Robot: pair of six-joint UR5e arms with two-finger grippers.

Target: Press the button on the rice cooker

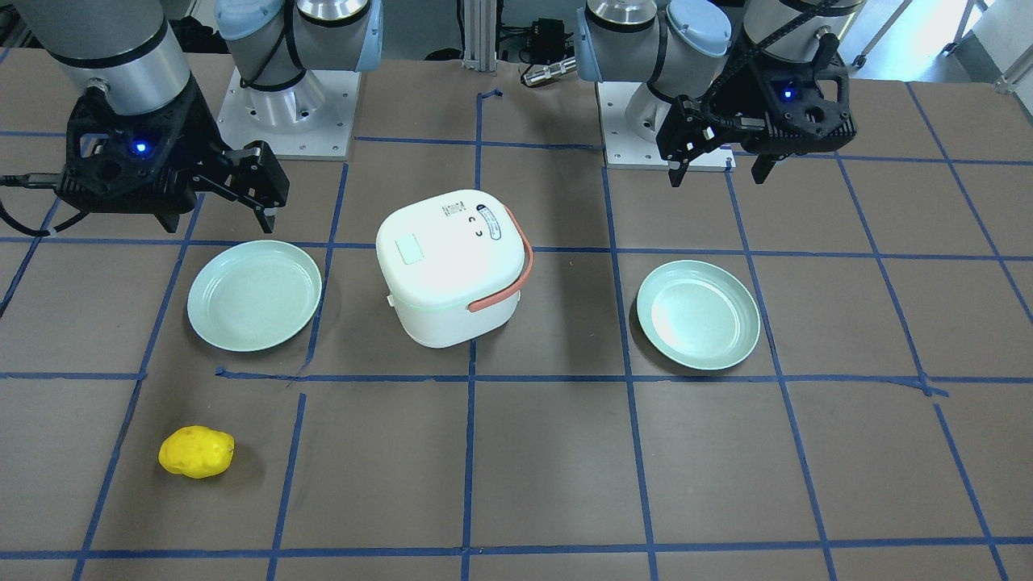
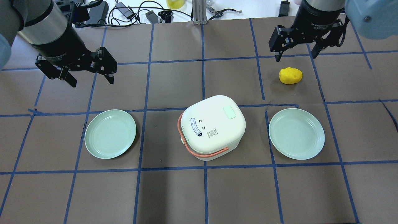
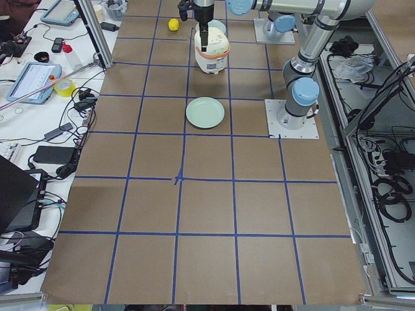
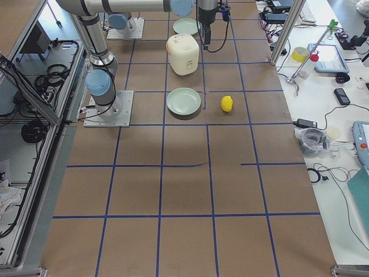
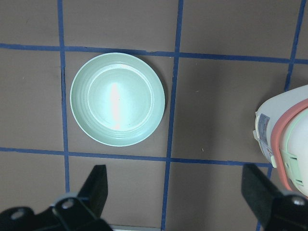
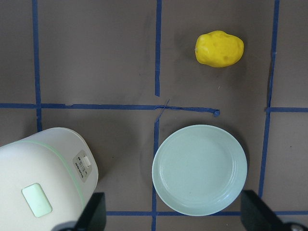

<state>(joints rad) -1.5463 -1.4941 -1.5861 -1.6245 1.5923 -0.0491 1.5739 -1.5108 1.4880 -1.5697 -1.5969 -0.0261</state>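
Flanking the glossy rice cooker (image 2: 213, 127) lie 2 round, perhaps plastic plates (image 2: 110, 133) (image 2: 297, 133).

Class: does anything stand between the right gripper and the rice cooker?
Nothing visible does. The right gripper hangs open above the table; the yellow potato and the nearby plate lie low, beside the line to the rice cooker.

Bright overhead lt, soft shadows, glare on plate (image 5: 115, 98) (pics sharp).
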